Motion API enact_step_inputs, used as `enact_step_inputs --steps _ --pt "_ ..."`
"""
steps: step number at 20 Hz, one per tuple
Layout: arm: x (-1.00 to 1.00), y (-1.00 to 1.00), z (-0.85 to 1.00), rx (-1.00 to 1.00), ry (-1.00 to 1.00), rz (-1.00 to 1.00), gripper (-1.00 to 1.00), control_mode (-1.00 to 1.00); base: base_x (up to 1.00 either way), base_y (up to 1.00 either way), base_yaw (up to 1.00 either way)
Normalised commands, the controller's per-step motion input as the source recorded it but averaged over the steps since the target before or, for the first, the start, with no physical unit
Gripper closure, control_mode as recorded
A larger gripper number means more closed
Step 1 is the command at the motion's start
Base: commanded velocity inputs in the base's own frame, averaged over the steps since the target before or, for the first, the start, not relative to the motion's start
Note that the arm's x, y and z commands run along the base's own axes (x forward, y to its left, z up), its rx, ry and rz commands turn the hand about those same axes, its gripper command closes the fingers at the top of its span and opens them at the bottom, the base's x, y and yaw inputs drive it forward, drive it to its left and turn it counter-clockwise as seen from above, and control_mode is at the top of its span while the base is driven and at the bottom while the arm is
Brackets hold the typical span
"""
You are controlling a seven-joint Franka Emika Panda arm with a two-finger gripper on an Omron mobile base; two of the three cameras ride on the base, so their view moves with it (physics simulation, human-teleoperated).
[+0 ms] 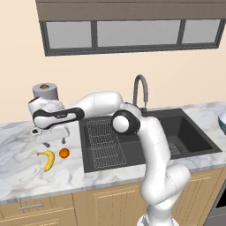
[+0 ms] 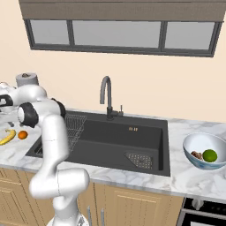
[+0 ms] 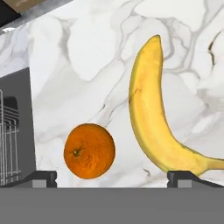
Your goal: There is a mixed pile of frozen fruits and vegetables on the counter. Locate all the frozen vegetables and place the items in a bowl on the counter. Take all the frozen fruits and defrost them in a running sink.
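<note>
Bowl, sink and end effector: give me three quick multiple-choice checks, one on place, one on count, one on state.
1. Where is the orange?
A. in the sink
B. on the counter beside the banana
C. in the bowl

2. How many foods lie in the bowl?
A. none
B. two
C. four

3. The end effector is:
A. open above the fruit
B. shut on the banana
C. shut on the orange

Answers:
B, it lies on the counter by the banana.
B, green ball and brown lump.
A, its fingertips stand apart.
</note>
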Motion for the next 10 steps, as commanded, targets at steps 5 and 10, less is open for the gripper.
enact_step_inputs --steps 5,10 --pt "-0.27 -0.23 -0.23 0.00 0.00 0.00 -1.00 -1.00 0.00 0.00 0.00" --pt "-0.46 -0.72 -0.13 0.02 -0.05 0.00 -1.00 -1.00 0.00 0.00 0.00"
